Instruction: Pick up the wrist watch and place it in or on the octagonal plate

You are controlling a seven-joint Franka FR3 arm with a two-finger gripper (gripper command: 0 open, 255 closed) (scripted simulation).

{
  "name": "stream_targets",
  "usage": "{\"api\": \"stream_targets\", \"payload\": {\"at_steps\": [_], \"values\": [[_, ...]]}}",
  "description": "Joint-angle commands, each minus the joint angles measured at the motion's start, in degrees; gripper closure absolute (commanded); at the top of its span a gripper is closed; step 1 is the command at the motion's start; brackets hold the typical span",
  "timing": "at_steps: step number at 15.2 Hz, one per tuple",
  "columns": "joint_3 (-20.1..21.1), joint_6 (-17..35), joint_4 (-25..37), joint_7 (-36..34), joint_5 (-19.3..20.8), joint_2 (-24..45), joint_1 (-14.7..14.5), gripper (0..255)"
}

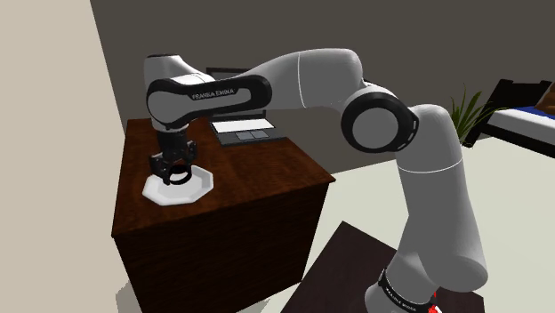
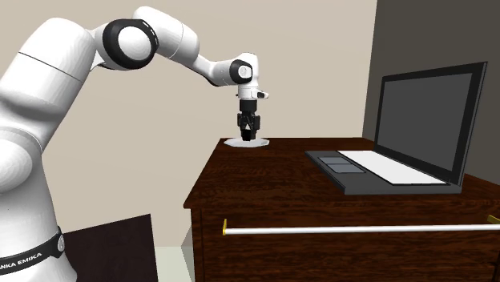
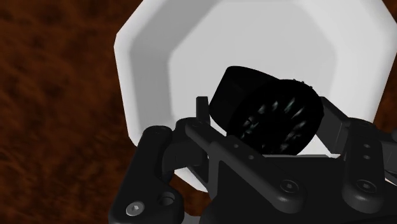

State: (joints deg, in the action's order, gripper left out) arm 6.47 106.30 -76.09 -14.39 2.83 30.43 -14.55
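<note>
Jaws clamp the black wrist watch (image 3: 267, 118), holding it just above the white octagonal plate (image 3: 153, 70) on the dark brown counter (image 1: 267, 169); risk, as judged: the watch hangs tilted, so a release from here could let it roll over the low rim.

Soft, even rendered light with no glare.
In the shoulder view the beige wall (image 1: 44, 133) at 9 o'clock is brightest; the front of the desk (image 1: 240, 244) falls dark; the watch (image 3: 267, 114) reads near-black against the white plate (image 3: 159, 57).
</note>
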Motion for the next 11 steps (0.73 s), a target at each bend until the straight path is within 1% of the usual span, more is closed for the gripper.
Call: {"api": "stream_targets", "payload": {"at_steps": [1, 6, 7, 11], "values": [[0.00, 0.30, -0.31, -0.02, 0.00, -0.04, 0.00, 255], [0.01, 0.30, -0.30, -0.02, 0.00, -0.03, 0.00, 255], [0.00, 0.30, -0.31, -0.02, 0.00, -0.03, 0.00, 0], [0.01, 0.30, -0.31, -0.02, 0.00, -0.04, 0.00, 0]]}}
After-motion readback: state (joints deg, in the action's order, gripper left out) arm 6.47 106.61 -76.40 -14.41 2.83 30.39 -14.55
